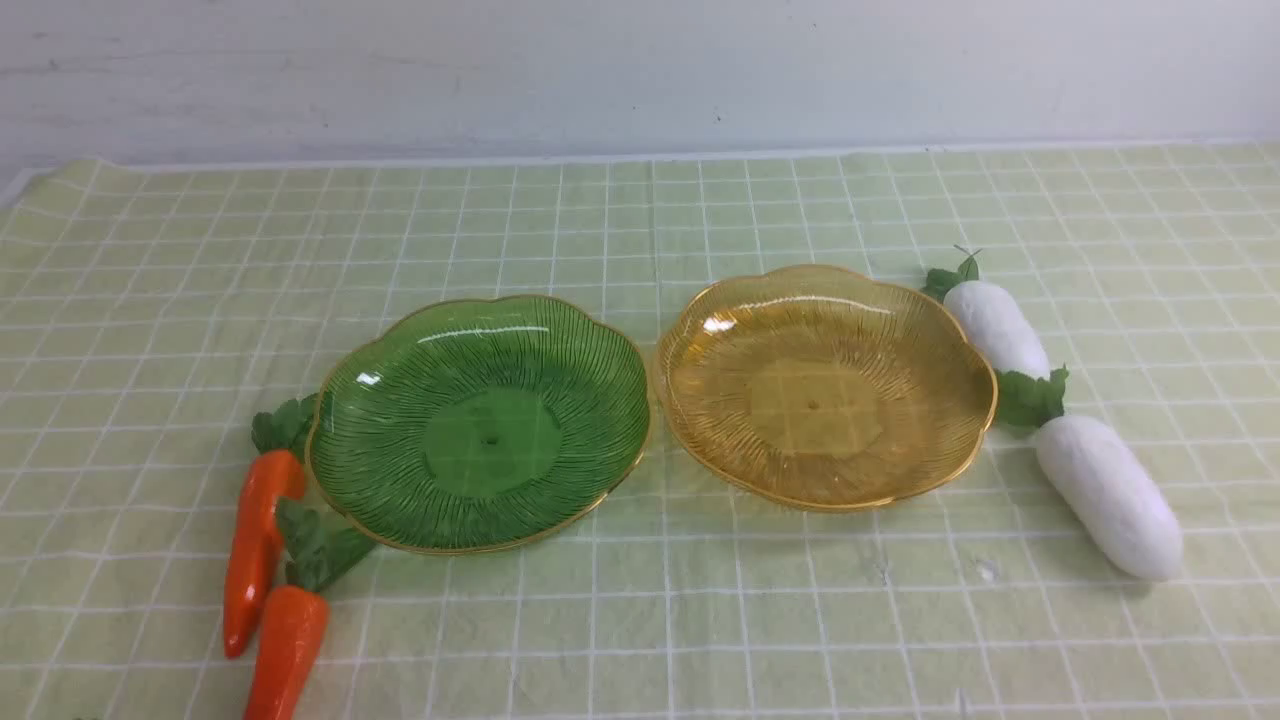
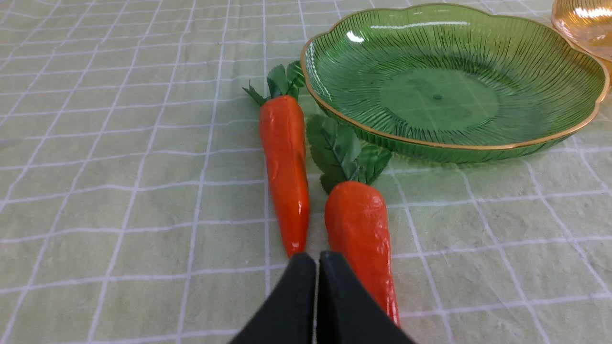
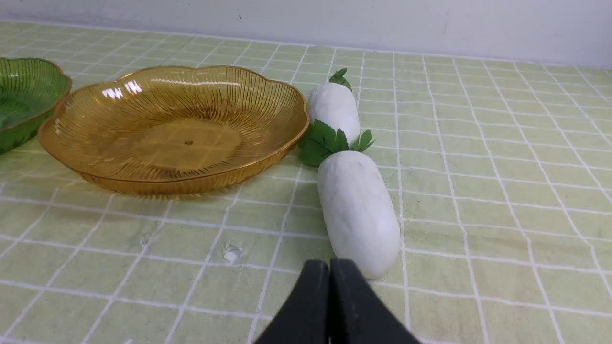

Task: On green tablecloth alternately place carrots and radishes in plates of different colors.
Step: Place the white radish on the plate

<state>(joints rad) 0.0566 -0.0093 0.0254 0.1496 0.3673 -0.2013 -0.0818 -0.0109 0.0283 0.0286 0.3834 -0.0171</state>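
orange carrots (image 1: pixel 258 540) (image 1: pixel 288 640) two, white radishes (image 1: pixel 997 328) (image 1: pixel 1108 495) two, plates (image 1: pixel 480 430) (image 1: pixel 815 400) two, both jaws tight together, empty

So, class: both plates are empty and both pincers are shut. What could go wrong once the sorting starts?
The far carrot and near carrot lie close together beside the green plate; gripping one could nudge the other.
The near radish has leaves against the far radish and the amber plate; lifting it might drag both.
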